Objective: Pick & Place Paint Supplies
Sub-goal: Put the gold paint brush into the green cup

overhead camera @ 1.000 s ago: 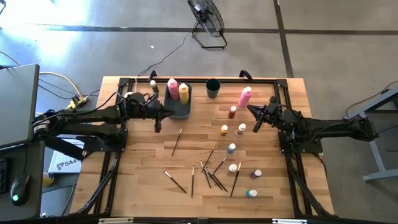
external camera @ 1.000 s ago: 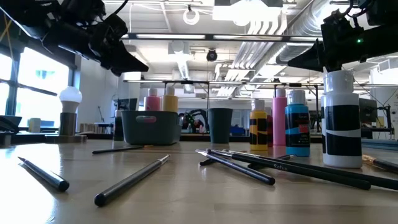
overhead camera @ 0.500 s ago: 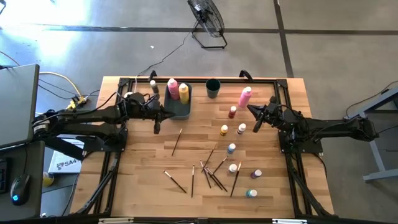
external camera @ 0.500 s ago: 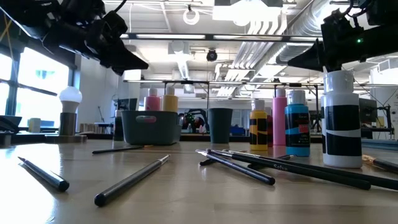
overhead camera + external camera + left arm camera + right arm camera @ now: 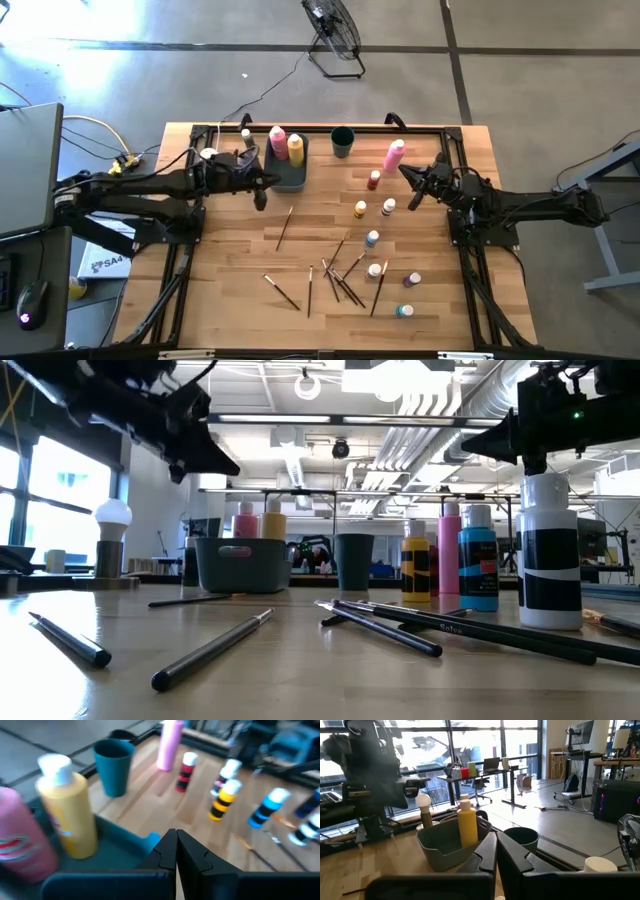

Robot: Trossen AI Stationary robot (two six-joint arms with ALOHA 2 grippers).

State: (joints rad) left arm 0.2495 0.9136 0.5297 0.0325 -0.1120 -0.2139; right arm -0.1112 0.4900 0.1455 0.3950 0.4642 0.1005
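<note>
**Q:** What is on the table, largest things first?

**A:** I see a wooden table (image 5: 230,270) with two dark arms reaching in from either side. At the back sits a grey bin (image 5: 288,175) holding a tall pink bottle (image 5: 278,139) and a yellow bottle (image 5: 296,147). A dark green cup (image 5: 342,141) stands near it, and another tall pink bottle (image 5: 393,155) stands further right. Small white-capped paint bottles (image 5: 373,240) are spread down the right half. Thin brushes (image 5: 338,280) lie scattered at the front centre, one (image 5: 284,227) lying apart nearer the bin.

**Q:** And the grippers?

**A:** My left gripper (image 5: 260,192) hangs just beside the bin's left edge, fingers pressed together, holding nothing. My right gripper (image 5: 405,172) hovers near the tall pink bottle, also closed and empty.

**Q:** Any writing?

**A:** The pink bottle in the bin carries a red label, but I cannot read it. One brush handle in the low view has pale lettering, too small to make out.
</note>
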